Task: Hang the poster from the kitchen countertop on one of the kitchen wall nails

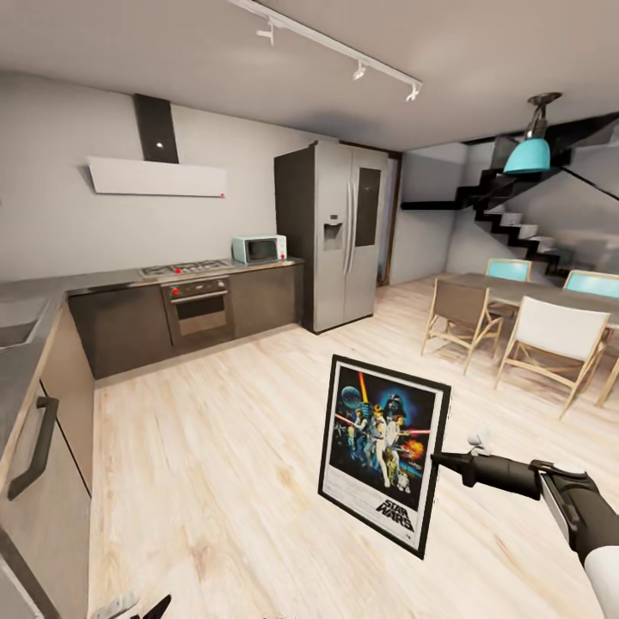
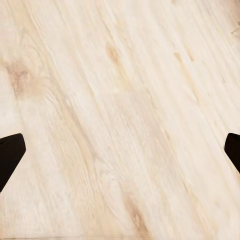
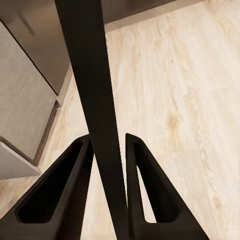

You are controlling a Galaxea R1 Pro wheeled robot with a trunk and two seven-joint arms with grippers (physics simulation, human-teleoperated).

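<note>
The kitchen (image 1: 172,258) spreads across the head view, with light grey walls and a pale wood floor (image 1: 215,447) running out toward a dining table (image 1: 516,291) ringed by chairs. The kitchen countertop (image 1: 52,288) wraps the left side over dark grey cabinets (image 1: 120,331), carrying a hob and a teal microwave (image 1: 259,248) above a built-in oven (image 1: 198,309). A tall grey fridge (image 1: 344,232) stands at the run's far end.

The poster (image 1: 384,451) is off the counter, held upright and slightly tilted in the air above the floor, its printed face toward the camera. The right gripper (image 1: 440,458) pinches its right edge; in the right wrist view both fingers (image 3: 75,190) press against the dark frame edge (image 3: 95,100).

The left gripper (image 2: 120,150) hangs over bare floor, its fingertips (image 2: 10,155) spread wide apart.
</note>
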